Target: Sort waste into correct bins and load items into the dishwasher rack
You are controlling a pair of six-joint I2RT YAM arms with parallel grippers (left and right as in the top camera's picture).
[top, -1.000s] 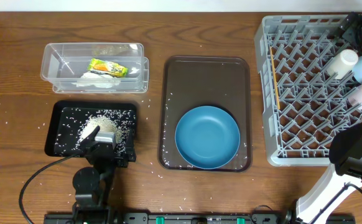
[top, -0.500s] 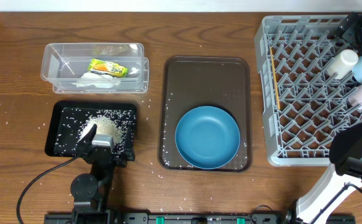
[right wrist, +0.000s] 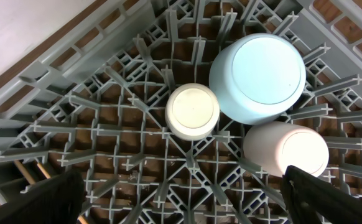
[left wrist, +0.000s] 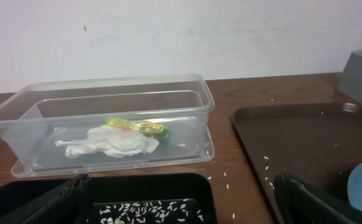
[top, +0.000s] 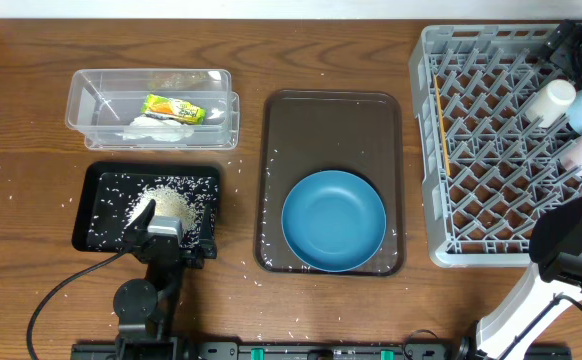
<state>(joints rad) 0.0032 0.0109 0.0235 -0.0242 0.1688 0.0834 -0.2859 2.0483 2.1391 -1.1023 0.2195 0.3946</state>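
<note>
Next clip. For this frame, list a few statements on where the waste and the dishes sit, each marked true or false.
1. The wrapper lies in the tub. True.
2. A bowl, a white cup and a pinkish cup are in the rack. True.
3. The dish sits in the rack. False: it is on the brown tray.
4. The tissue lies on the brown tray. False: it is in the tub, beside the wrapper.
5. Rice is heaped in the black tray. True; some grains are also scattered on the table around it.
</note>
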